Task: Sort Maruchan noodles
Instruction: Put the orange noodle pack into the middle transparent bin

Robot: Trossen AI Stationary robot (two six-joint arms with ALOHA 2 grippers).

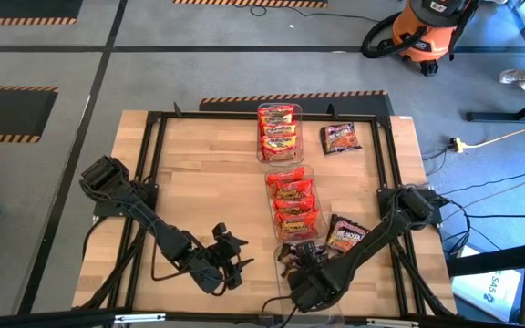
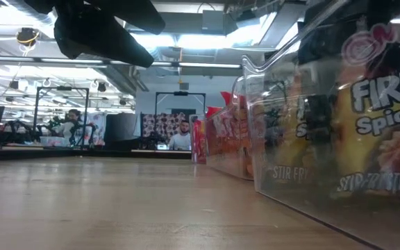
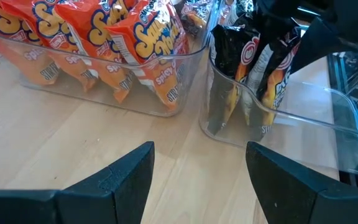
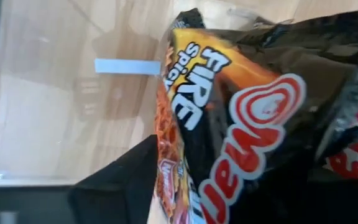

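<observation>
Black noodle packet (image 4: 253, 118) against right gripper (image 4: 166, 186) jaws, in clear bin (image 3: 278, 118)

My worktop (image 1: 208, 173) is pale wood planks inside a black frame, standing on a grey concrete floor (image 1: 44, 55) marked with dark lines and black-and-orange hazard tape (image 1: 290, 98). An orange shop vacuum (image 1: 424, 32) sits beyond the far edge, and a yellow cable (image 1: 495, 138) trails across the floor on the right. Looking level across the room, I see bright ceiling lights (image 2: 200, 40), black rigs (image 2: 61, 111) and a person (image 2: 181, 137) seated at the back, perhaps another on the left
</observation>
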